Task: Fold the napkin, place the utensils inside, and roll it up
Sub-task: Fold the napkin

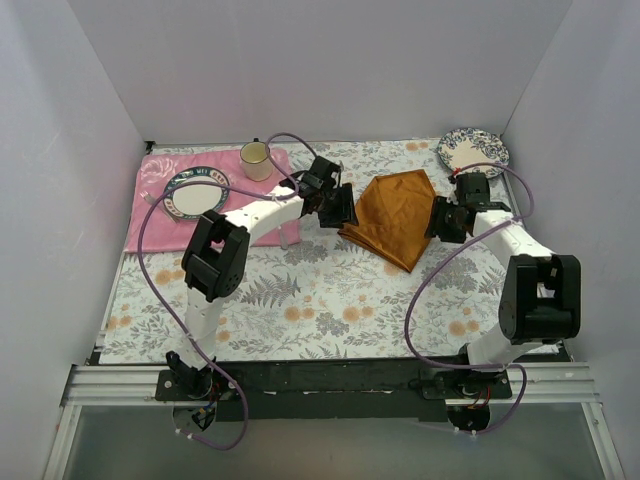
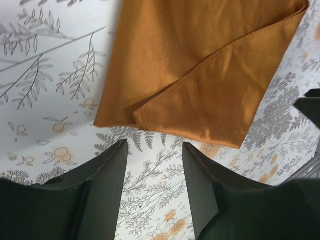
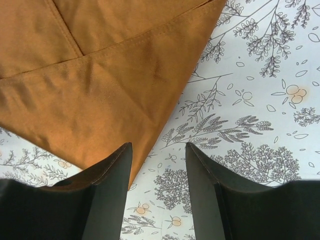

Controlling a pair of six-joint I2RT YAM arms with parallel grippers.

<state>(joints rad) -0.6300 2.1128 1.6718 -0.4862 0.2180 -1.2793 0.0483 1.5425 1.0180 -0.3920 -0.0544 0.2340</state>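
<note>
Napkin [image 1: 395,213]: rust-orange, folded w/ layers overlapping, flat on floral tablecloth [image 1: 300,290], centre-right, betw. the 2 arms

L gripper [image 2: 154,146]: jaws apart, nothing betw. them, over bare tablecloth just beside napkin's near-left corner, not touching it

R gripper [image 3: 159,146]: jaws apart, empty, at napkin's right edge. 1 finger [image 3: 107,190] overlaps the hem in wrist view, contact unclear

Far left: pink placemat [image 1: 150,225] w/ blue-rimmed plate [image 1: 195,192] + cream mug [image 1: 256,160] on it. Far right corner: 1 patterned plate [image 1: 472,152]
</note>
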